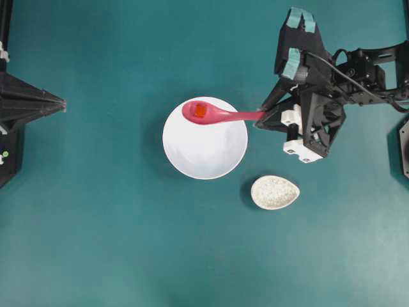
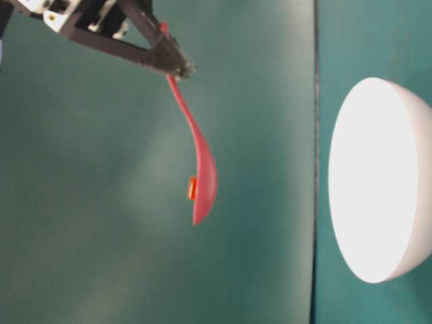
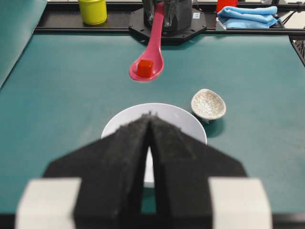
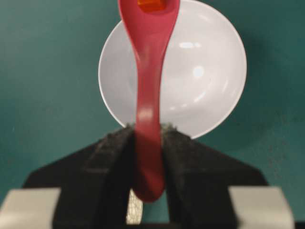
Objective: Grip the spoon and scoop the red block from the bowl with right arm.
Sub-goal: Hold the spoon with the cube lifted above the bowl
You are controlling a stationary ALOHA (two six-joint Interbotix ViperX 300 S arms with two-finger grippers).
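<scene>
The pink-red spoon is held level above the white bowl, its scoop over the bowl's far rim. The red block sits in the scoop, also visible as the block in the left wrist view. My right gripper is shut on the end of the spoon's handle; the handle runs between its black fingers. In the table-level view the spoon hangs in the air, well clear of the bowl. My left gripper rests far left, shut and holding nothing.
A small speckled egg-shaped dish sits to the near right of the bowl. Behind the table, the left wrist view shows a yellow cup and a folded blue cloth. The teal tabletop surrounds everything.
</scene>
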